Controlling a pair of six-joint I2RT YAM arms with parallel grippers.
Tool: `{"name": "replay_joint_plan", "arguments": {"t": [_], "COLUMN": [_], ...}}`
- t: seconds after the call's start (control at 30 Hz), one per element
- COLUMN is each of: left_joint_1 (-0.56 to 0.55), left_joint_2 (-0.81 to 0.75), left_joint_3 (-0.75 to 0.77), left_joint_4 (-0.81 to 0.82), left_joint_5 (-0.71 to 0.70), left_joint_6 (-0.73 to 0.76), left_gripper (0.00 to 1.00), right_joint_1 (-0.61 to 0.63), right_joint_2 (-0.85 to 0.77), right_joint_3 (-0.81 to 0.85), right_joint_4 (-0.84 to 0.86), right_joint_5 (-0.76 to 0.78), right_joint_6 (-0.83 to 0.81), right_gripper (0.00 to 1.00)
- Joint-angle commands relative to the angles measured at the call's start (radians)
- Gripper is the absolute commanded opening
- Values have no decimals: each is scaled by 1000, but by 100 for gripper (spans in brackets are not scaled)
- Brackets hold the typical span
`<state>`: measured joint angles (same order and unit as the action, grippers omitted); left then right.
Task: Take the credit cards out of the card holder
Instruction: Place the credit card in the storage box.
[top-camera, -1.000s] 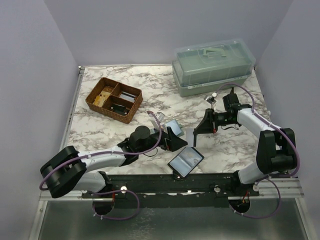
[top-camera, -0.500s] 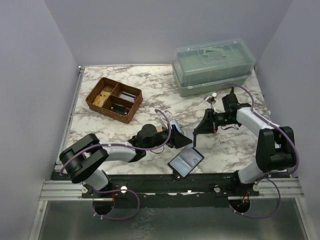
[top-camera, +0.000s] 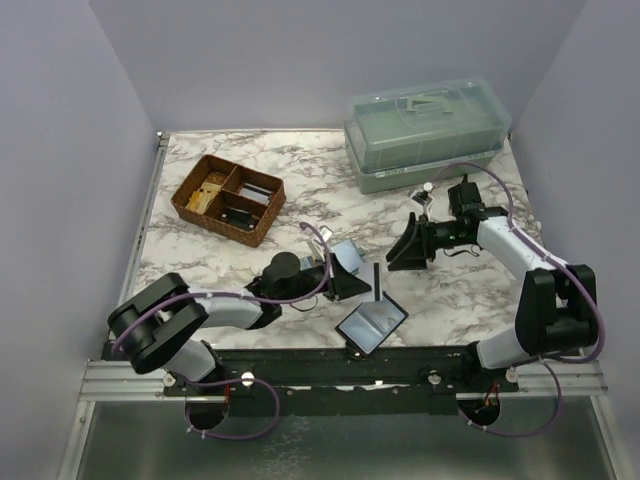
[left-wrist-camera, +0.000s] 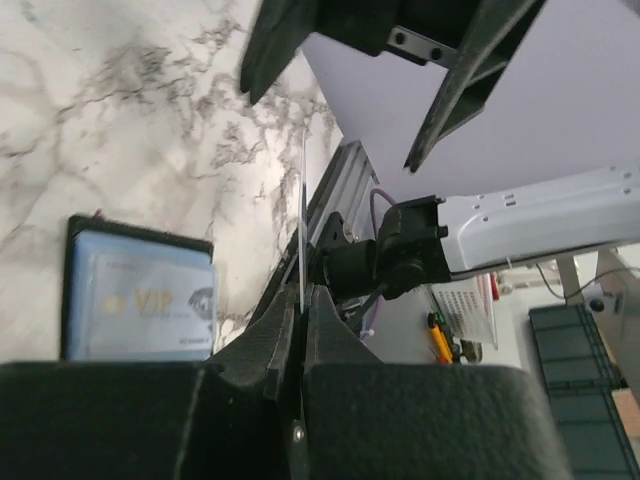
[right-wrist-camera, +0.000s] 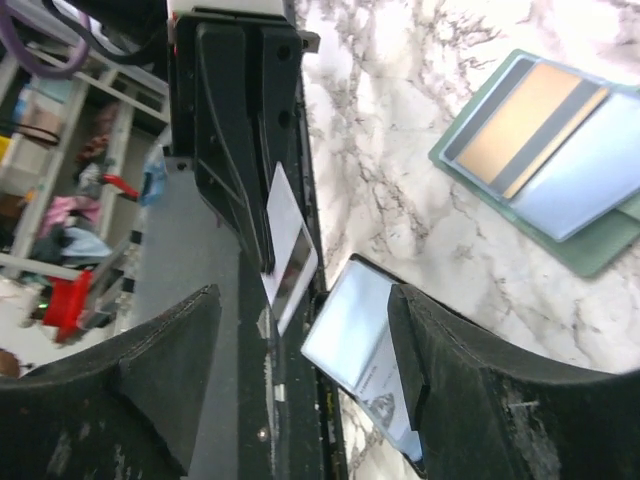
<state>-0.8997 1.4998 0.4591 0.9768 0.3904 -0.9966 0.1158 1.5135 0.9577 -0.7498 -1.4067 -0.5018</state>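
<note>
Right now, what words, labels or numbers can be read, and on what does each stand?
"VIP": on the pale blue credit card in the card holder, left wrist view.
Small print beside it: too small to read.
Its print in the right wrist view: blurred.

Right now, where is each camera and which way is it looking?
Top camera: above, behind the arms, looking down on the table; both arms show.
Left wrist: looks past its shut left claw, pinching a card, toward the right claw.
Right wrist: looks past its open fingers back at the left claw.
All share the card holder.
</note>
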Motion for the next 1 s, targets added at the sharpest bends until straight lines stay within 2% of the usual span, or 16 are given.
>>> {"name": "replay_joint_plan", "arguments": {"t": [0.0,0.13,0.2,0.23,0.3,0.37,0.47,0.5,0.57,0.83,0.97], "left_joint_1": [52,168,274,363,523,681,826,856,889,881,850], "left_joint_2": [-208,-480,-571,-590,-558,-455,-233,-159,-42,148,272], "left_joint_3": [-82,-43,19,52,113,175,295,363,479,633,767], "left_joint_4": [-148,-585,-770,-846,-882,-861,-721,-720,-805,-859,-1002], "left_joint_5": [-115,-341,-418,-429,-376,-238,46,116,136,-194,-234], "left_joint_6": [-50,-65,-67,-74,-108,-164,-135,-95,-80,-288,-369], "left_gripper": [0,0,0,0,0,0,0,0,0,0,0], "right_joint_1": [-20,-46,-50,-51,-52,-53,-54,-56,-60,-71,-75], "right_joint_2": [-110,-155,-184,-193,-204,-207,-208,-207,-203,-179,-150], "right_joint_3": [-28,-24,-34,-40,-45,-46,-47,-49,-51,-59,-48], "right_joint_4": [158,168,186,194,207,205,196,198,201,189,165], "right_joint_5": [115,136,156,158,162,166,176,179,185,190,190], "right_joint_6": [144,151,164,170,177,170,159,160,155,123,99], "right_gripper": [75,75,75,75,75,75,75,75,75,74,74]}}
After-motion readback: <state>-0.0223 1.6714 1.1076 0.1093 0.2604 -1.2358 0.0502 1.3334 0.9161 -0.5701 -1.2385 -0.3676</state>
